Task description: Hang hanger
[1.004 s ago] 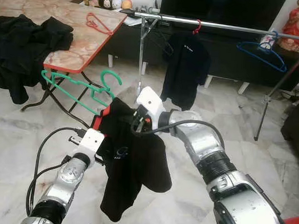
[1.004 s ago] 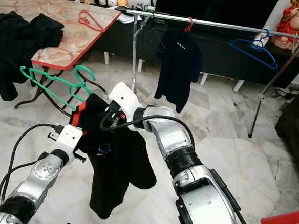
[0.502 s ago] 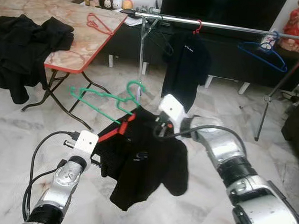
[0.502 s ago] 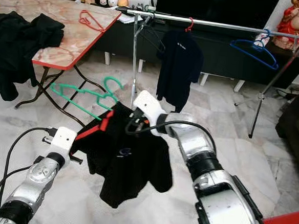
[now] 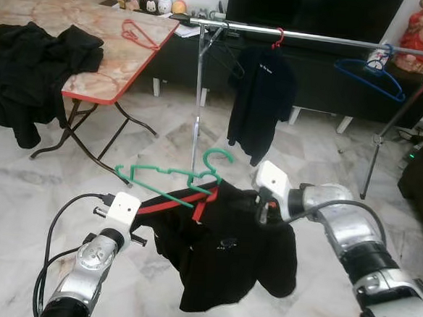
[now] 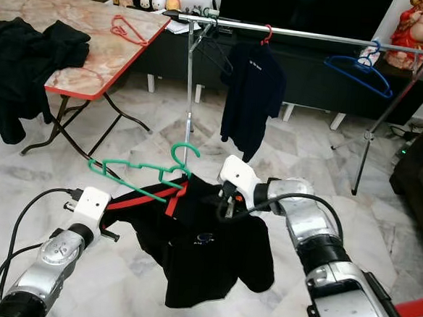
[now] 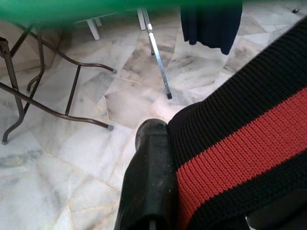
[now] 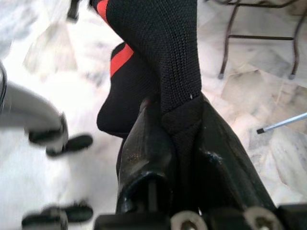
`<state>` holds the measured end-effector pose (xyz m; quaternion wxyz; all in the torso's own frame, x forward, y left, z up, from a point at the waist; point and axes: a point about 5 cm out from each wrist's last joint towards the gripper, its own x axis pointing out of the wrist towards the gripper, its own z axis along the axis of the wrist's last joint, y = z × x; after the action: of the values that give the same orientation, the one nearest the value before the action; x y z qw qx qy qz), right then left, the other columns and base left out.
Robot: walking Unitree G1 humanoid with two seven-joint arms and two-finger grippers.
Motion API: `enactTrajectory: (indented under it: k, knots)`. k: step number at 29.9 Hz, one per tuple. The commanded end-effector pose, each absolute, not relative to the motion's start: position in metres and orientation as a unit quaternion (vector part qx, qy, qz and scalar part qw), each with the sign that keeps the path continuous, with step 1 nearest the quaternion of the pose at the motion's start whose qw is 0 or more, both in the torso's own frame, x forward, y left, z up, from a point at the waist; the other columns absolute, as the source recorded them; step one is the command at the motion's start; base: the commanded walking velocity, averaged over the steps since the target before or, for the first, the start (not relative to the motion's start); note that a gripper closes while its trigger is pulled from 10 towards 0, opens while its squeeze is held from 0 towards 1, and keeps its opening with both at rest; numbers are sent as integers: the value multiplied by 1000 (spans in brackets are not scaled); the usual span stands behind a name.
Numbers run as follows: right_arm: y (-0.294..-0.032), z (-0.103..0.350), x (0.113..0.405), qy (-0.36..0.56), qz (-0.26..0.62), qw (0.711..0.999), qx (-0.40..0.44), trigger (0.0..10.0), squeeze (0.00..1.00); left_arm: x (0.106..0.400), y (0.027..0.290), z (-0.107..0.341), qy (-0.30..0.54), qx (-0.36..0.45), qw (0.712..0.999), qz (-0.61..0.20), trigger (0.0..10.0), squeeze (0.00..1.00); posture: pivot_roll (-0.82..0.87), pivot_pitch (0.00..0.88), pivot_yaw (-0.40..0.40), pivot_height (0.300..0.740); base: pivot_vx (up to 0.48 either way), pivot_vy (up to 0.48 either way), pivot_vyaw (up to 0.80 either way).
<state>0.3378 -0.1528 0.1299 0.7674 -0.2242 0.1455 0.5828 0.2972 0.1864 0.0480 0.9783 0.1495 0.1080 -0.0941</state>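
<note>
1. Black shirt [image 5: 226, 254] with red collar trim hangs at lower centre of the eye views, stretched between both grippers; green hanger [image 5: 173, 181] sits at its collar, centre frame.
2. Left gripper [image 7: 192, 158], lower left: fingers clamped on the striped collar, per left wrist view.
3. Right gripper [image 8: 180, 143], centre right: fingers pinched on shirt fabric.
4. Clothes rail [image 5: 314, 37] spans the upper frame, well apart; folding surface [image 5: 96, 49] upper left.

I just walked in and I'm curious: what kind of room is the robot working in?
Most likely a home living room: a big dark television on a low black cabinet, a marble floor, and a metal clothes rail set up before them.
</note>
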Motion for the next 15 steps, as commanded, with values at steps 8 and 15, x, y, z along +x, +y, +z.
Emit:
enactTrajectory:
  k: [8,15]
  knots:
    - [-176,133,342,159,550,739,-356,0,0,292,197,42,136,146,977,-75,10000,0,28,0,-63,740,0,0,0]
    - [-182,129,348,167,508,723,-439,0,0,291,198,43,137,146,977,-73,10000,0,32,0,-62,740,0,0,0]
